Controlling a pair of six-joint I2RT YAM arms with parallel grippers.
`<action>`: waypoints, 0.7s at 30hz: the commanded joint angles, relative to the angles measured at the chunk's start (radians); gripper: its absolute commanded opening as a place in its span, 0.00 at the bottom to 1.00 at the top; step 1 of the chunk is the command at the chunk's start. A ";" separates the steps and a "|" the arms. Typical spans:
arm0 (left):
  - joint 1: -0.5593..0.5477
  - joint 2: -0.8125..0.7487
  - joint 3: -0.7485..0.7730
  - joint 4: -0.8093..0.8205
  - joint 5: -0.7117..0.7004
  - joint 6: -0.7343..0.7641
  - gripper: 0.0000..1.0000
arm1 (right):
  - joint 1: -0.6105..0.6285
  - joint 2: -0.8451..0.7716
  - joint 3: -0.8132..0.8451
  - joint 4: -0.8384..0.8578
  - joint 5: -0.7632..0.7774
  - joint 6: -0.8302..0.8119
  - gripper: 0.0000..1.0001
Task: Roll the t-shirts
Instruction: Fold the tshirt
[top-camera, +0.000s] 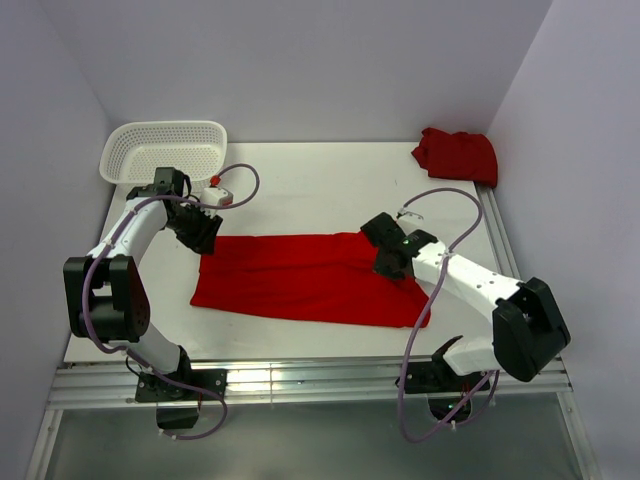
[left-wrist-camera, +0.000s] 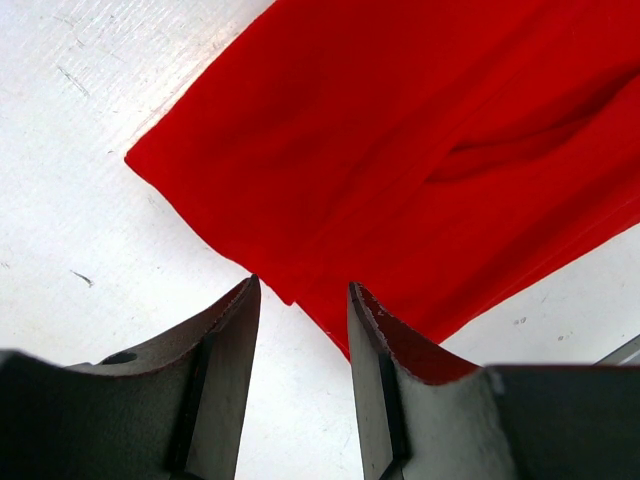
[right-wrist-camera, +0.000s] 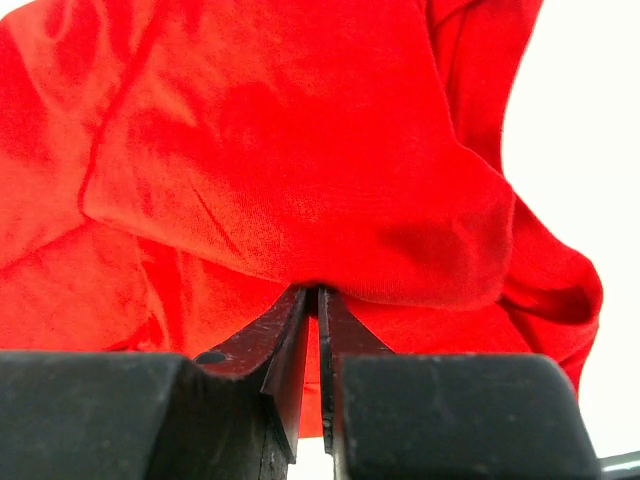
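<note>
One red t-shirt (top-camera: 310, 280) lies folded into a long band across the middle of the white table. A second red t-shirt (top-camera: 456, 155) lies bunched at the back right corner. My left gripper (top-camera: 205, 238) is open just off the band's left end; in the left wrist view the gripper (left-wrist-camera: 300, 300) has bare table between its jaws and the t-shirt's corner (left-wrist-camera: 400, 150) just beyond its tips. My right gripper (top-camera: 385, 250) is shut on a fold of the t-shirt (right-wrist-camera: 300, 170) at the band's right part, and the cloth bulges over its tips (right-wrist-camera: 318, 292).
A white mesh basket (top-camera: 165, 150) stands at the back left corner, behind my left arm. The table's metal front rail (top-camera: 300, 380) runs between the arm bases. Grey walls close in the back and both sides.
</note>
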 joint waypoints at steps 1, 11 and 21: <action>0.002 0.004 0.002 0.001 0.022 0.010 0.45 | -0.007 0.008 0.031 -0.048 0.033 -0.018 0.15; 0.002 -0.002 -0.004 -0.004 0.022 0.020 0.45 | -0.006 0.032 0.034 -0.057 0.033 -0.020 0.36; 0.002 -0.006 -0.015 -0.002 0.022 0.021 0.45 | 0.004 0.095 0.045 -0.017 0.005 -0.035 0.37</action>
